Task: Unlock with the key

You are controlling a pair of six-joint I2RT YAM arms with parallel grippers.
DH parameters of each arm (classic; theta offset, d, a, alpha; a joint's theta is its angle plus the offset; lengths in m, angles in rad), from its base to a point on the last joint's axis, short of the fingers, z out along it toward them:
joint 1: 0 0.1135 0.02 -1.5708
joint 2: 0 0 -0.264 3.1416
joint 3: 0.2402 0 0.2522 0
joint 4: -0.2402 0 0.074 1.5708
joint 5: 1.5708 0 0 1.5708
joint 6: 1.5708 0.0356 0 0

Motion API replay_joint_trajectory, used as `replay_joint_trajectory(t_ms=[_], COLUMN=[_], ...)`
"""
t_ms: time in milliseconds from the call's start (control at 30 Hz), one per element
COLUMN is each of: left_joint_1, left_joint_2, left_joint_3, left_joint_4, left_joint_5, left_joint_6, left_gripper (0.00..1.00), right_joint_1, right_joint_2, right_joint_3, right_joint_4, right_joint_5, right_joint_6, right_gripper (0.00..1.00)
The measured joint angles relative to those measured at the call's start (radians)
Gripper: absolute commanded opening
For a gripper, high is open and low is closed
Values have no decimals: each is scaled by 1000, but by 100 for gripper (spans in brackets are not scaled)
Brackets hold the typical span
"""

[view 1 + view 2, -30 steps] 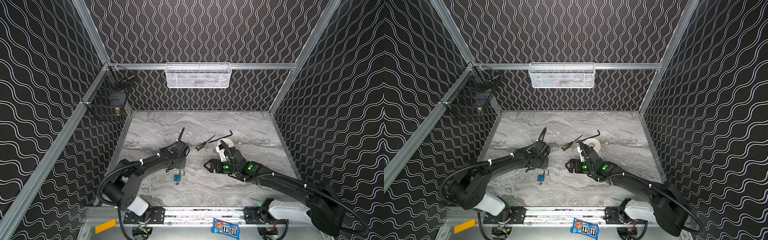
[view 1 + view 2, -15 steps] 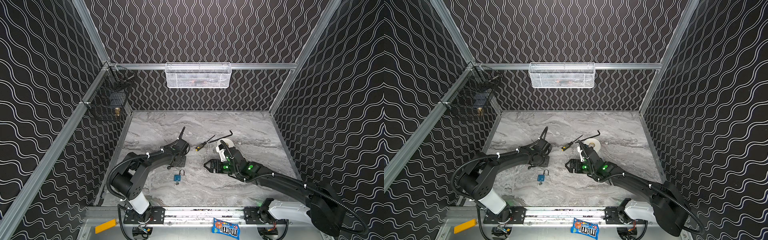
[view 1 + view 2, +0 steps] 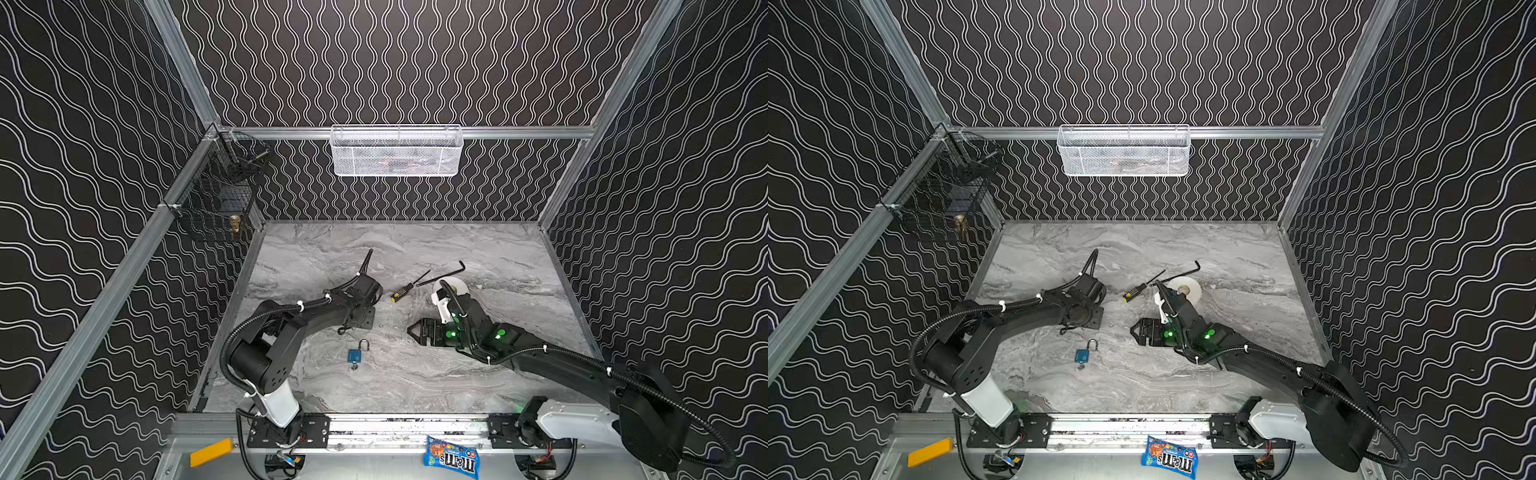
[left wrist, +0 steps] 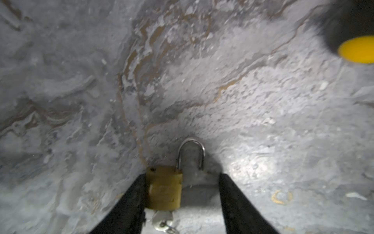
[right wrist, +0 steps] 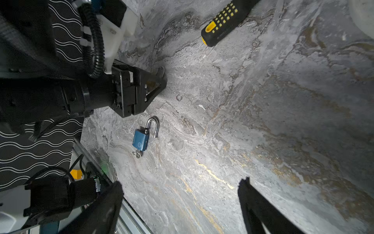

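The left pincer (image 4: 182, 175) is spread. Between its fingers lies the brass padlock (image 4: 164, 188) with its shackle open, touching only one finger. The key (image 4: 162, 222) sits in the bottom end of this padlock, on the table (image 3: 415, 386), a little left of the middle in both top views. The right pincer (image 5: 181, 183) is spread wide and holds nothing. The blue padlock (image 3: 354, 356) lies just below the left pincer in the frame.

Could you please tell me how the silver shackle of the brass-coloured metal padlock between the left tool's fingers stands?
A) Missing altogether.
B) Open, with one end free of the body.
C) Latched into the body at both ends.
B: in the left wrist view the silver shackle of the brass-coloured metal padlock has one end hanging free beside the body, between the left tool's spread fingers.
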Motion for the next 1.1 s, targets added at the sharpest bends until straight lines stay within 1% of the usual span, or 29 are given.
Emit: replay_joint_trajectory(t_ms=[100, 267, 433, 600, 733, 833, 900, 967, 1100], left_joint_1=[6, 29, 34, 31, 27, 29, 55, 85, 89], left_joint_2=[5, 14, 38, 7, -69, -100, -106, -122, -167], left_joint_3=[2, -3, 9, -13, -61, -60, -55, -64, -81], left_joint_4=[13, 47, 47, 55, 42, -1, -14, -14, -14], left_joint_5=[21, 36, 27, 29, 136, 212, 237, 238, 269], left_joint_6=[9, 18, 6, -7, -21, -40, -40, -53, -90], left_gripper=[88, 98, 99, 99, 99, 99, 98, 98, 95], right_joint_1=[0, 0, 0, 0, 0, 0, 0, 0, 0], right_joint_2=[3, 10, 12, 11, 10, 7, 4, 3, 0], right_joint_3=[3, 8, 15, 21, 29, 32, 34, 35, 35], right_joint_4=[0, 3, 5, 6, 6, 7, 7, 8, 8], right_joint_5=[0, 0, 0, 0, 0, 0, -2, -4, -5], right_joint_6=[0, 0, -1, -1, -4, -5, -5, -5, -5], right_gripper=[91, 91, 91, 91, 91, 91, 91, 91, 91])
